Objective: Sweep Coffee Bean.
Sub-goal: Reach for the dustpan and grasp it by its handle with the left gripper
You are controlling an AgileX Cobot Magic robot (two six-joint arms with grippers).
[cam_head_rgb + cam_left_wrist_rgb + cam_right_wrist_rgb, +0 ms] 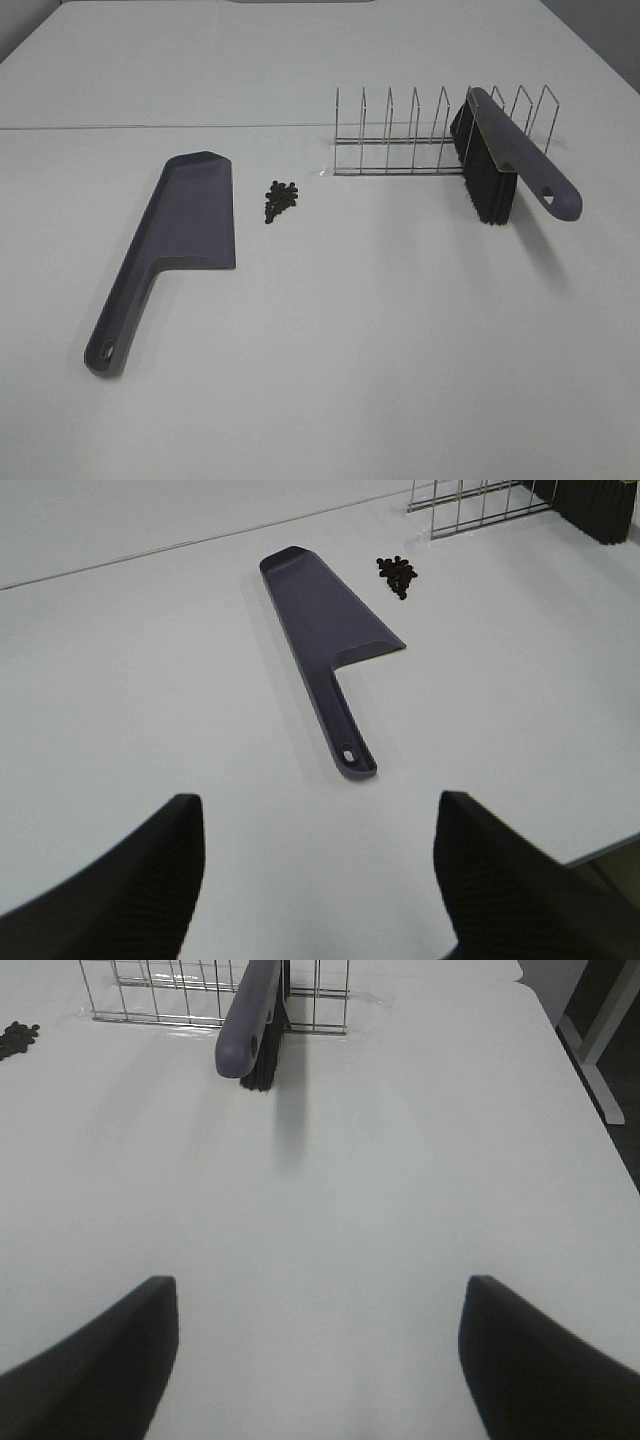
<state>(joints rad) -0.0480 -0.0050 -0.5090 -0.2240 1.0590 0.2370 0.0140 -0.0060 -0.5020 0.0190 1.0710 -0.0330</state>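
so, starting at our left claw (318,800): its fingers stand wide apart with nothing between them, hovering over bare table (120,680) short of the dustpan's handle. our right claw (320,1280) is likewise spread wide and empty, with the brush ahead of it. neither tool is in hand, so we judge the task to be at its very beginning: nothing swept, no bean in the pan.

moving outward, the grey dustpan (190,215) lies flat, its handle end toward 7 o'clock and its blade toward 1 o'clock in the high view. just beside the blade, at about its 3 o'clock and apart from it, sit the coffee beans (281,199), one tight little clump on the table. the clump is slightly longer than wide, its long axis running roughly from 1 o'clock to 7 o'clock, near parallel to the dustpan. single beans are too small for us to tell which way each points.

farther out, at 3 o'clock of the beans, the brush (510,155) leans in the wire rack (400,140), bristles down, handle end toward 4 o'clock.

what is left, as we judge it: take up brush and dustpan, bring them to the clump, and push the beans into the pan.
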